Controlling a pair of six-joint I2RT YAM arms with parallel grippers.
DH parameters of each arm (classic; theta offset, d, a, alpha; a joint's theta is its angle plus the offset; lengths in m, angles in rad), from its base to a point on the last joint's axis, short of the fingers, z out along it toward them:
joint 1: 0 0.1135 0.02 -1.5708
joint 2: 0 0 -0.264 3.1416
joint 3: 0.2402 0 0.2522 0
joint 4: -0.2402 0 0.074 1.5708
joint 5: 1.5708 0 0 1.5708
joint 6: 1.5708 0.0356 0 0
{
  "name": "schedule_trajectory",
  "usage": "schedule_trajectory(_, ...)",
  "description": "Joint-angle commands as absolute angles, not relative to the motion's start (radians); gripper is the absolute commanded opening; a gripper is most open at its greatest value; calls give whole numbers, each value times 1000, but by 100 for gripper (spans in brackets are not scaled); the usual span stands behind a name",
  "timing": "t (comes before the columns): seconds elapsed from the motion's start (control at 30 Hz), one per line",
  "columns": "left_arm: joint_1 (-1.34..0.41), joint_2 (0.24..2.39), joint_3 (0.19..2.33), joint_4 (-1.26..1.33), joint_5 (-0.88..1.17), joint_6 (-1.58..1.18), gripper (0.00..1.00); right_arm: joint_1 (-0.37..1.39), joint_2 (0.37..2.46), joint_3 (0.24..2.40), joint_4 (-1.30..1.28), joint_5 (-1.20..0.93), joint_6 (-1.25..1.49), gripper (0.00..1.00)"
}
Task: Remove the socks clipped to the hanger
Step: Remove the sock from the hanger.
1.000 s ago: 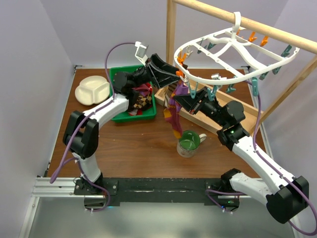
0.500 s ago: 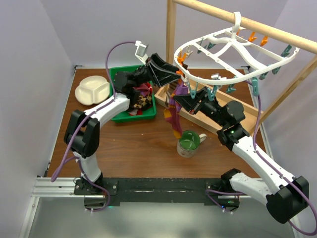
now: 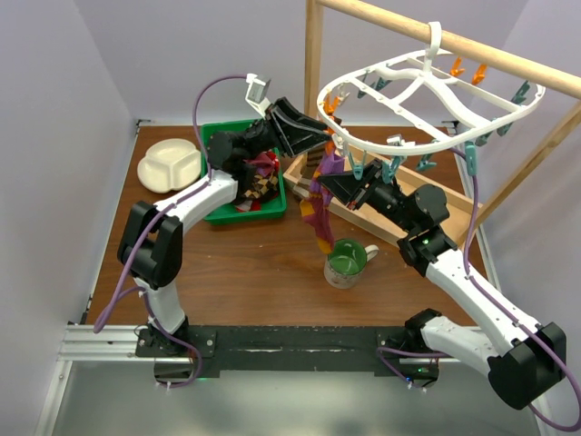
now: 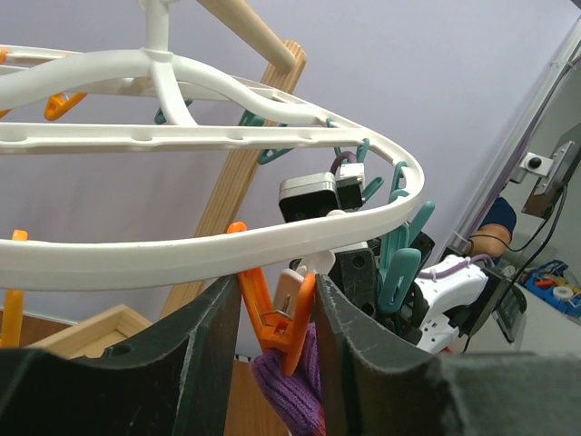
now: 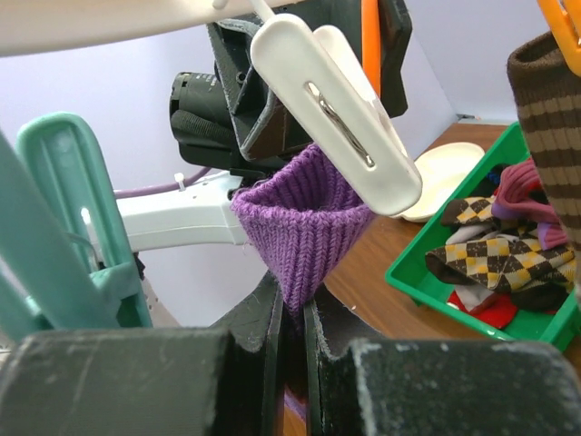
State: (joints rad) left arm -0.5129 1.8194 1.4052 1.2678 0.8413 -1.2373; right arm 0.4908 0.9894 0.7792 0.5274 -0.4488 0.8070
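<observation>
— Left wrist view: what has the left gripper got?
— Its two dark fingers stand either side of an orange clip that hangs from the white rim of the hanger. They look pressed against both wings of the clip, though the contact lines are partly hidden, so I say that with some caution. The clip bites the top of the purple sock.
— And the right gripper?
— Right wrist view shows its jaws squeezed together on the lower corner of that purple knit cuff. A white clip hangs in front of the cuff.
— Where does the sock sit in the top view?
— At the hanger's front-left rim, between the two grippers, its length dangling toward the green mug on the table. The hanger hooks over the wooden pole.
— Other socks?
— A brown striped sock hangs at the right edge of the right wrist view. Checkered socks lie with red and maroon fabric in the green bin.
— Any writing?
— Any print is too small or too bunched to read.
</observation>
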Motion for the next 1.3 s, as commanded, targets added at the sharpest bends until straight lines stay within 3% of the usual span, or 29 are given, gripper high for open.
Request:
schedule_trajectory(0.0,-517,1821,1447,1322,827,-1252,38,495,983,778,548,-468,796,5)
schedule_trajectory(0.13,-518,1815,1442,1322,821,-1252,31,495,982,776,549,-465,796,5)
schedule_trajectory(0.27,-519,1810,1440,1312,819,-1247,9,495,977,770,535,-453,788,4)
schedule_trajectory(0.37,-520,1806,1436,1302,816,-1243,0,495,962,764,512,-436,775,4)
schedule_trajectory(1.27,-520,1761,1414,1180,801,-1146,0,497,971,732,399,-380,715,1)
